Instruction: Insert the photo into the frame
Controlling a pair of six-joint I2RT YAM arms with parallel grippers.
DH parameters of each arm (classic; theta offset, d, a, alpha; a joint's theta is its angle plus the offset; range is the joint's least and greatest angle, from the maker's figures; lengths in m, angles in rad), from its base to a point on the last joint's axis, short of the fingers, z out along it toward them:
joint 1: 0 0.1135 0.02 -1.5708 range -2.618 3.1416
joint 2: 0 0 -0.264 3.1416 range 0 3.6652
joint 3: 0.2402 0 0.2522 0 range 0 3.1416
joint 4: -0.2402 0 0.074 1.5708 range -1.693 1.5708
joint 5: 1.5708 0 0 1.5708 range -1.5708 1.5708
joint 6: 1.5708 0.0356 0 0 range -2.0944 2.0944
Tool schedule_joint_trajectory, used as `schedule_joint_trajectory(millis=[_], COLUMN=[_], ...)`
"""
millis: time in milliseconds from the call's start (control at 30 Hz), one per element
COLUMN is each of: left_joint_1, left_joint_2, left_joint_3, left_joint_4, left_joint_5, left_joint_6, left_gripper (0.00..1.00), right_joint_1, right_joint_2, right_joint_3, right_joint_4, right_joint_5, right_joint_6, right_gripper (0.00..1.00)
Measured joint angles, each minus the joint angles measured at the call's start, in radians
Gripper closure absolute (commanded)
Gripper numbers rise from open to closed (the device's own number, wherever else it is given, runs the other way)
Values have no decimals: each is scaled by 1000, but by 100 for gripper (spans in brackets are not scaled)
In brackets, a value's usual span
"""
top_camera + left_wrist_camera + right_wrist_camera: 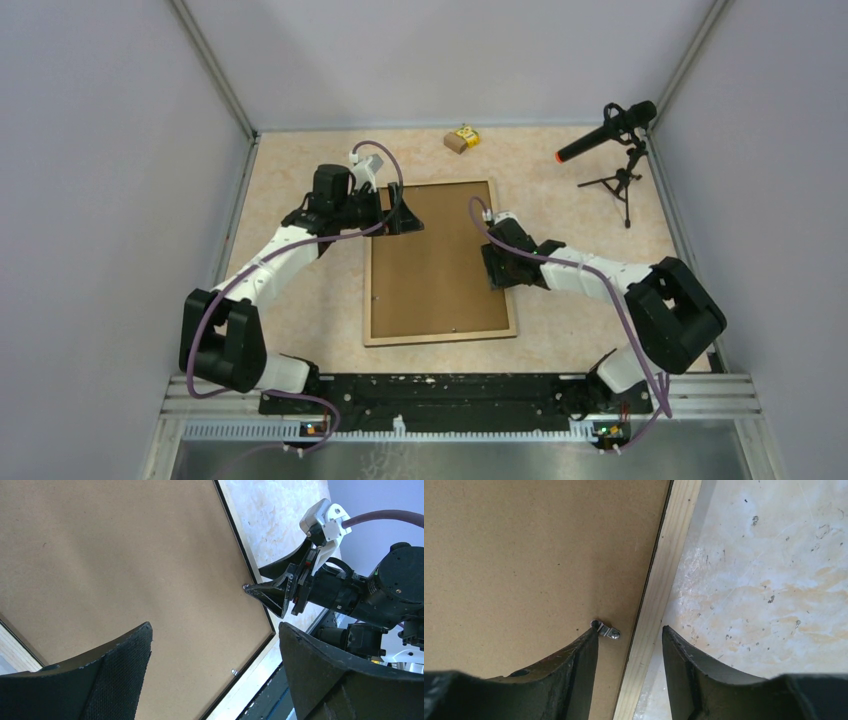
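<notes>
right claw (pixel 629 631) astride the frame rim (pixel 669 555) (perhaps against a clip (pixel 606 630))

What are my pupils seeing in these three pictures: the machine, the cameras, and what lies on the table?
Two robot arms are bolted to a table, each ending in a two-finger gripper. The wide picture comes from a fixed camera above; the other two from wrist cameras, each seeing its own black fingers. On the table lies a picture frame, back up, a brown backing board inside its wooden rim. The left gripper is open at its far left corner; the right gripper is open at a small metal tab on the right edge. Neither holds anything. No photo shows.
</notes>
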Motion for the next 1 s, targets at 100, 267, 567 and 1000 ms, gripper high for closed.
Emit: schedule_joint_trajectory(millis=[100,267,567,1000], left_joint_1=[0,0,1,1], left_joint_2=[0,0,0,0], left_joint_3=[0,0,0,0], left_joint_4=[0,0,0,0], left_joint_5=[0,0,0,0], left_joint_6=[0,0,0,0], left_gripper=[1,2,2,2], right_joint_1=[0,0,13,24], right_joint_2=[6,8,47,88], right_joint_3=[3,3,52,107], right_joint_4=[10,12,-50,-132], right_joint_5=[3,21,101,149], right_joint_6=[7,29,155,362], right_gripper=[57,75,94,100])
